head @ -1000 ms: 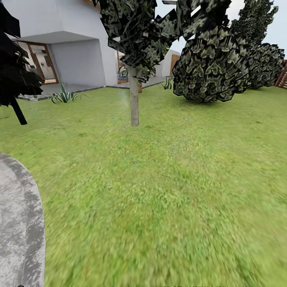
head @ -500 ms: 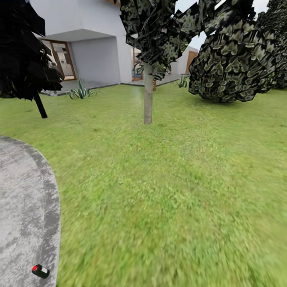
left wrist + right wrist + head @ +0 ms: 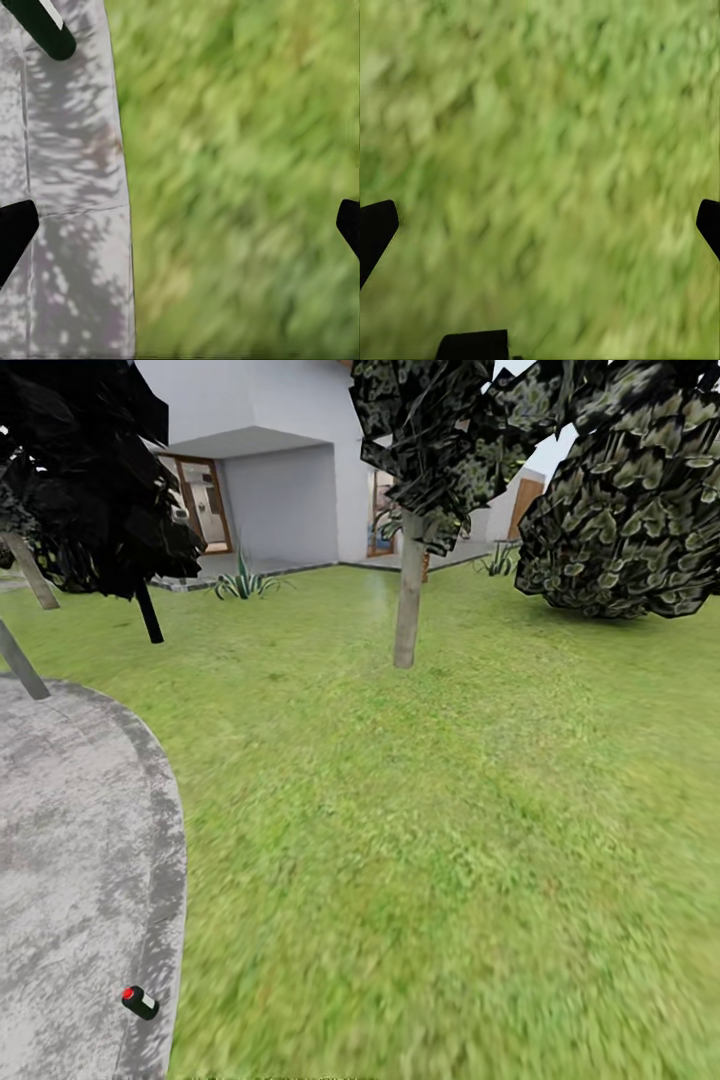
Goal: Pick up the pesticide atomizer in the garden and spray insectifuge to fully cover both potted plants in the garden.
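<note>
Grey paved patio (image 3: 70, 860) at lower left carries the pesticide atomizer (image 3: 140, 1002), lying near its lawn edge, probably toppled. Both grippers hang wide open, empty, ready for pickup.

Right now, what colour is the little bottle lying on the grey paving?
The pesticide atomizer is dark green with a red tip, best seen in the head view.

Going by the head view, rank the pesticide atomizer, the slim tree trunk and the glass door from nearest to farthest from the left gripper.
1. pesticide atomizer: on the patio edge, close to the left gripper.
2. slim tree trunk: ahead, mid-lawn.
3. glass door: far back, to the left.
</note>
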Robot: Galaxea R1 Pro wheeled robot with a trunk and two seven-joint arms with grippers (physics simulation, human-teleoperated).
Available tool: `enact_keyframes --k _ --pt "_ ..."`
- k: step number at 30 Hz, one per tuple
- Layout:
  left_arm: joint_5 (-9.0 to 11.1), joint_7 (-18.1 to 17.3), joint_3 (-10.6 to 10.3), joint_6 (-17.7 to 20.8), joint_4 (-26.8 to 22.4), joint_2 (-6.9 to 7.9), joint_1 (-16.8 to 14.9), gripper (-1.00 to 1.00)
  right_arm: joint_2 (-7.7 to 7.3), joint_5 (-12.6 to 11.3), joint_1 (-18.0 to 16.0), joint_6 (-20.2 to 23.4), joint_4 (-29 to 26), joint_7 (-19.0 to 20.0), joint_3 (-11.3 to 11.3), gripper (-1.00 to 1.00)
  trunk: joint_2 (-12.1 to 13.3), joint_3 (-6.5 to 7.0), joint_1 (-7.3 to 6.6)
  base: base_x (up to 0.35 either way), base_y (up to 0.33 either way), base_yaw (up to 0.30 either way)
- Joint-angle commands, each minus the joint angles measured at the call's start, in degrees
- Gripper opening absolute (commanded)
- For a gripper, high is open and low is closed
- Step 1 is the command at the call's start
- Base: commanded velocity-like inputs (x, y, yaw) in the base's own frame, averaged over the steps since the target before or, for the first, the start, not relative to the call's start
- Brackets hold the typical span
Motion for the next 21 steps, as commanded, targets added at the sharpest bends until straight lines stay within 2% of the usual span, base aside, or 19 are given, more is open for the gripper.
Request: enact_keyframes --k 1,8,12,21 --pt "0.55 -0.30 0.07 -0.14 0.07 0.00 -0.04 1.00 0.04 0.60 -0.03 -0.19 0.03 -0.05 -0.28 1.00 -0.02 -0.10 -0.01 0.000 -0.007 0.229" --pt "2.72 -0.29 0.39 -0.19 0.13 0.11 -0.04 1.00 0.04 0.55 -0.03 -0.23 0.03 -0.22 -0.36 1.00 -0.02 -0.46 -0.01 0.000 -0.168 0.241" --pt "3.06 -0.29 0.63 -0.21 0.15 0.12 -0.04 1.00 0.04 0.55 -0.03 -0.24 0.05 -0.19 -0.39 1.00 -0.02 -0.65 -0.01 0.000 -0.180 0.250" --pt "3.15 -0.29 0.70 -0.22 0.16 0.12 -0.04 1.00 0.04 0.60 -0.03 -0.20 0.03 -0.08 -0.31 1.00 -0.02 -1.06 -0.01 0.000 -0.022 0.251"
